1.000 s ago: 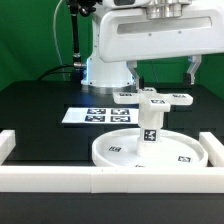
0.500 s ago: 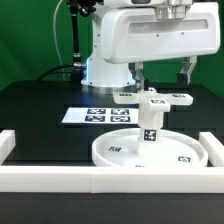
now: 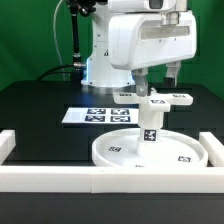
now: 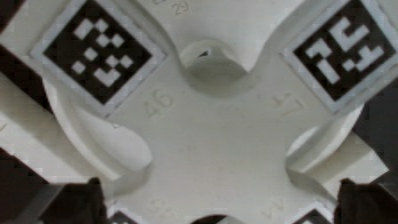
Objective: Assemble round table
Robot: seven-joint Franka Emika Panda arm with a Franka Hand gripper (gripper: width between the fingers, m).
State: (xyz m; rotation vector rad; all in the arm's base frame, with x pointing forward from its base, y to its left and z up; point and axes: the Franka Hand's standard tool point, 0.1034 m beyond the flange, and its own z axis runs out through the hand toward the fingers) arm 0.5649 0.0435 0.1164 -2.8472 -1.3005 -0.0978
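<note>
Jaws: you see the two dark fingers (image 3: 139,77) of the two-finger gripper (image 3: 157,76) spread apart, holding nothing, hanging either side of the space just above the foot piece.
Arm: white Franka arm (image 3: 150,40), wrist body filling the upper part of the exterior view, base (image 3: 103,70) behind the parts.
Surface: black matte table (image 3: 40,110); a white straight-walled rim (image 3: 60,179) runs along the near edge, with short returns at both ends.
Room: green backdrop (image 3: 30,40) behind the table; a black cable (image 3: 75,35) drops beside the arm.
Marker board: thin flat white marker board (image 3: 98,116) with black-and-white tags, lying flat on the exterior view's left of the leg, behind the disc.
Disc: large round white plastic disc (image 3: 180,152), flat on the table just inside the rim, small tags on its face.
Leg: short white cylindrical leg (image 3: 150,122), upright on the disc near its centre, long axis vertical, a tag on its side.
Foot piece: flat white cross-shaped foot piece (image 3: 160,99) sits on top of the leg, lying level, arms pointing outward horizontally. In the wrist view it (image 4: 222,120) fills the frame, a square tag (image 4: 98,50) on each of two arms and a small hole (image 4: 210,55) between them.
Seating: you cannot tell whether the foot piece is fully seated on the leg.
</note>
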